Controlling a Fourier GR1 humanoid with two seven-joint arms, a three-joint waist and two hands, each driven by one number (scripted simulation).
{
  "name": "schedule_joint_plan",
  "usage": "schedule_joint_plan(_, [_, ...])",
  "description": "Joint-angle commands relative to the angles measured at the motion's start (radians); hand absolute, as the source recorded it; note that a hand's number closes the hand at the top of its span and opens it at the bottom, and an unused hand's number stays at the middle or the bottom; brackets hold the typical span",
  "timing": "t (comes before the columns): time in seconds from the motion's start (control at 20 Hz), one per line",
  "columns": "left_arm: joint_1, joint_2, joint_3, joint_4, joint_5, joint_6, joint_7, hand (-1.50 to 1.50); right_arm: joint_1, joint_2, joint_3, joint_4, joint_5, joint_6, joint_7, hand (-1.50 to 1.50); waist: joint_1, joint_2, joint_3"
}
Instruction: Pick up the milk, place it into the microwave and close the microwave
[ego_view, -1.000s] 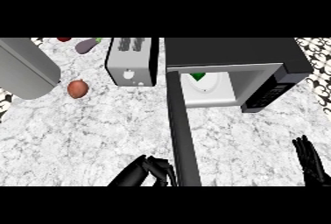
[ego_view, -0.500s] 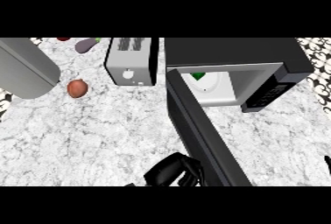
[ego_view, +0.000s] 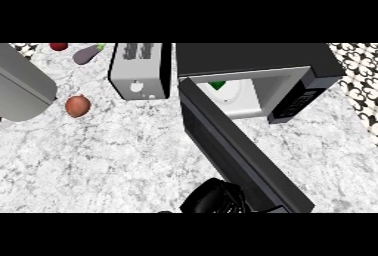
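Milk (ego_view: 238, 97) stands inside the microwave (ego_view: 251, 57), so only the closing remains. Its door (ego_view: 236, 145) has swung from straight out to a slant across the opening, with the left hand (ego_view: 214, 197), fingers curled and holding nothing, against its outer face.

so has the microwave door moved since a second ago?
Yes. The microwave door has swung its free end toward the view's right, away from the toaster, partly closing over the microwave opening.
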Motion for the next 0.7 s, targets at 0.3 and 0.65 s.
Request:
schedule_joint_plan(0.3, [-0.117,-0.006,-0.024,-0.005,0.174,0.245,-0.027,1.5,0.007,-0.073,0.037,-0.131,-0.092,0.098,0.033,-1.5,-0.07,0.012,-0.005])
schedule_joint_plan(0.65, [-0.161,-0.006,0.032,-0.036,0.315,0.333,-0.153,1.5,-0.016,-0.113,0.043,-0.176,-0.168,0.106,0.099,-1.5,-0.106,0.029,-0.008])
